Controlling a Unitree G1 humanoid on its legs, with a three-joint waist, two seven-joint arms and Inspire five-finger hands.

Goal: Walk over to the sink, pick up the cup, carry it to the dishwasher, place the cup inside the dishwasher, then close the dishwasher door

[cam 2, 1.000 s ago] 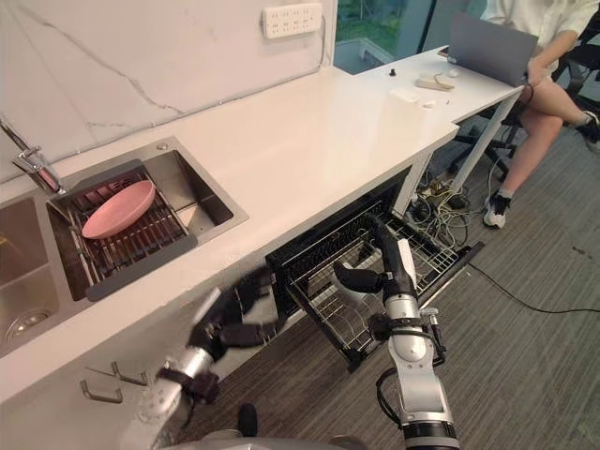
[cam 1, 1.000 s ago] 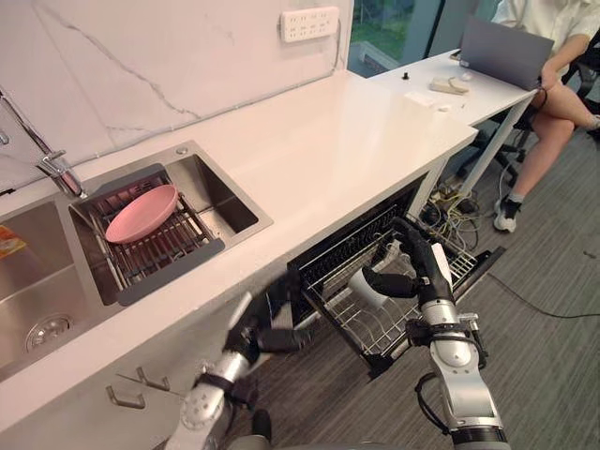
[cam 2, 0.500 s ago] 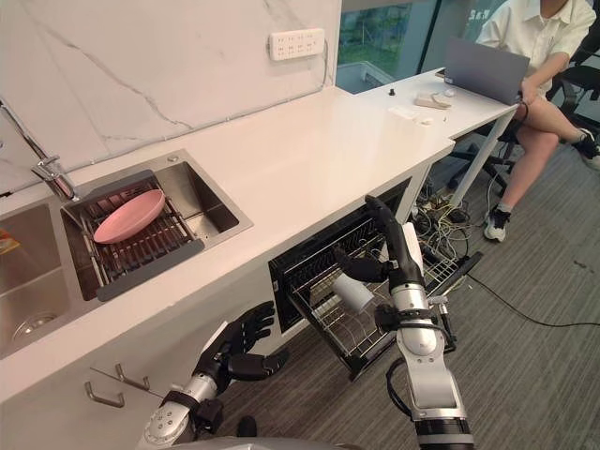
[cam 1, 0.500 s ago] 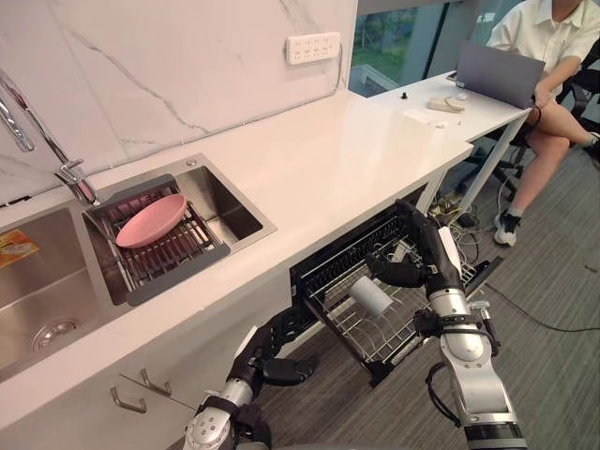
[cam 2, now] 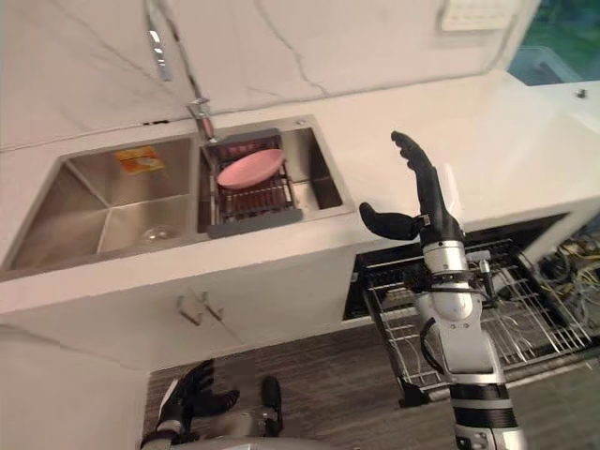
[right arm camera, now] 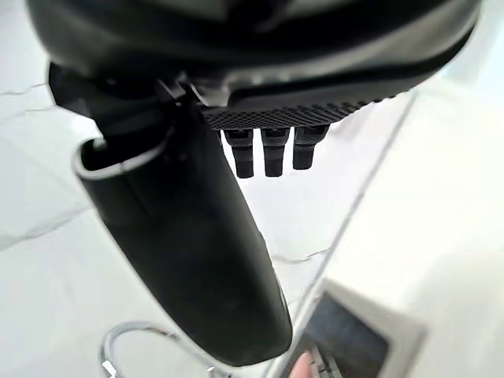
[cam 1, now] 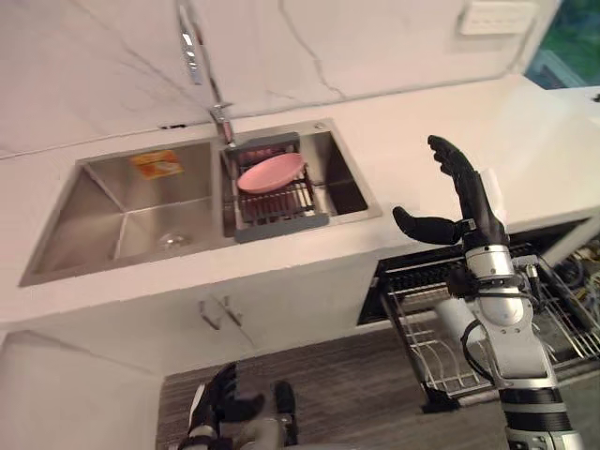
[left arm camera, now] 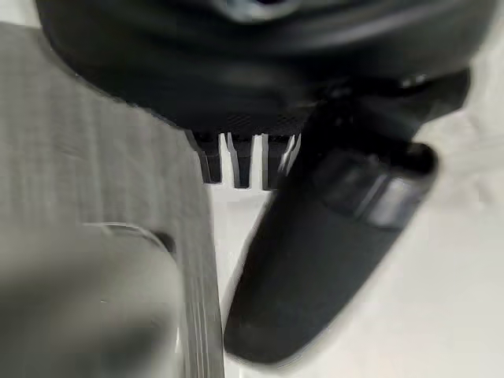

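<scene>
The right hand (cam 1: 461, 202) is seen raised at the right of the frame, in front of the white desk (cam 1: 412, 131), with fingers straight, thumb spread and nothing held. The left hand (cam 1: 219, 405) is seen at the bottom edge, left of centre, over the grey floor (cam 1: 356, 375); its fingers are relaxed and nothing is gripped. A pale shape taken for the cup (cam 1: 453, 317) is seen in the wire rack (cam 1: 427, 352) at the lower right, partly hidden behind the right arm. The wire rack is drawn out of the dishwasher (cam 1: 412, 277), which is set under the desk and stands open. A sink (cam 1: 103, 211) with 2 basins is set into the desk at the upper left. A pink plate (cam 1: 270, 172) is laid on a dark drainer (cam 1: 281, 202) in the basin nearer the frame's centre, and an orange item (cam 1: 155, 163) is seen in the other. A tap (cam 1: 192, 52) is mounted behind the sink.
</scene>
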